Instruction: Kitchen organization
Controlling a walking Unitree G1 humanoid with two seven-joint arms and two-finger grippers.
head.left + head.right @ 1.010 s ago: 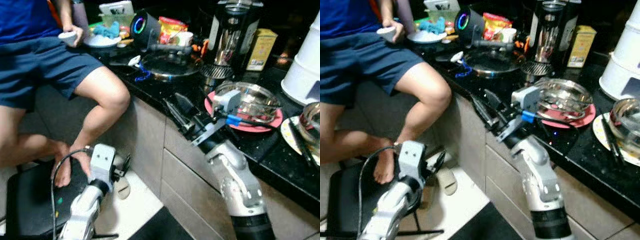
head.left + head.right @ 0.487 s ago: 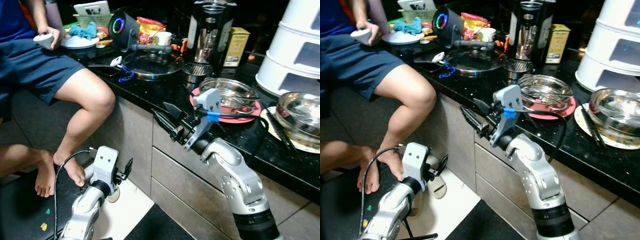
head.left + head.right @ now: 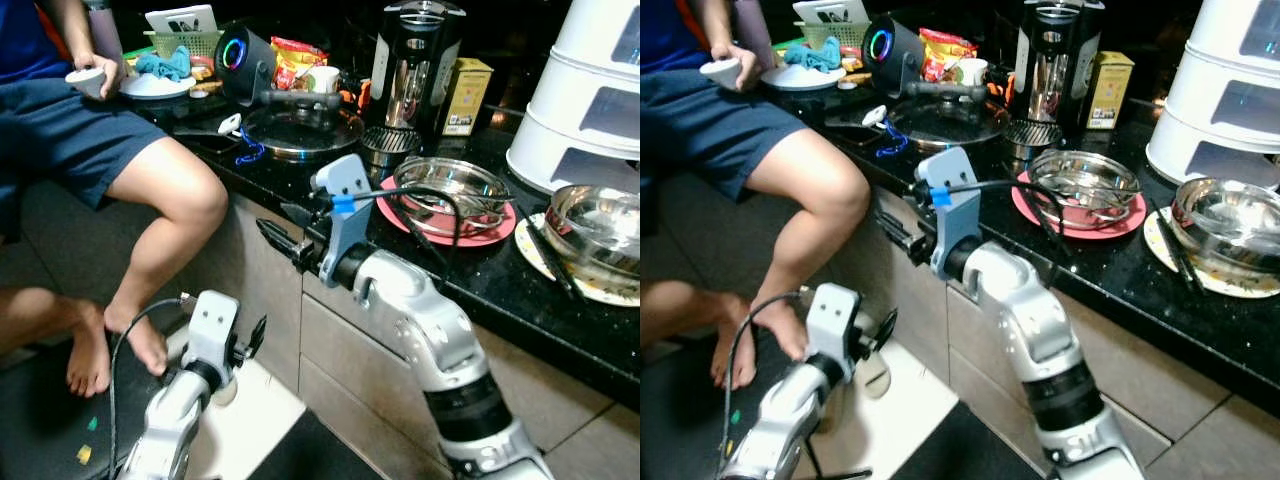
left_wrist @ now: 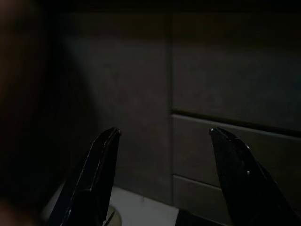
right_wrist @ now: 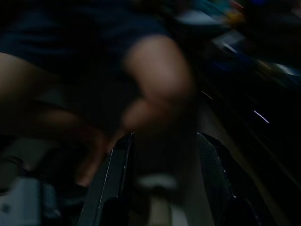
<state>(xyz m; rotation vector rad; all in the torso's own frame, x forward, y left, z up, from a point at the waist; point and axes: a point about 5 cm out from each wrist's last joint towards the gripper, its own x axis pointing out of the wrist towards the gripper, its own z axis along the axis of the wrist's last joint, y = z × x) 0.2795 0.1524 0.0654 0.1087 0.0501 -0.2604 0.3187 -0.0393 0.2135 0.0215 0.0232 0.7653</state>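
Looking barely started: black counter point(image 3: 330, 190) behind the right gripper point(image 3: 283, 228) is crowded, steel bowl point(image 3: 447, 184) on its pink plate point(image 3: 497, 230) well back, untouched; fingers spread and empty, left gripper point(image 4: 162, 155) spread too, idle by the floor

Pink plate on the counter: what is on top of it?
A steel bowl sits on the pink plate, with thin utensils inside. What these are, and the plate's centre, cannot be made out.
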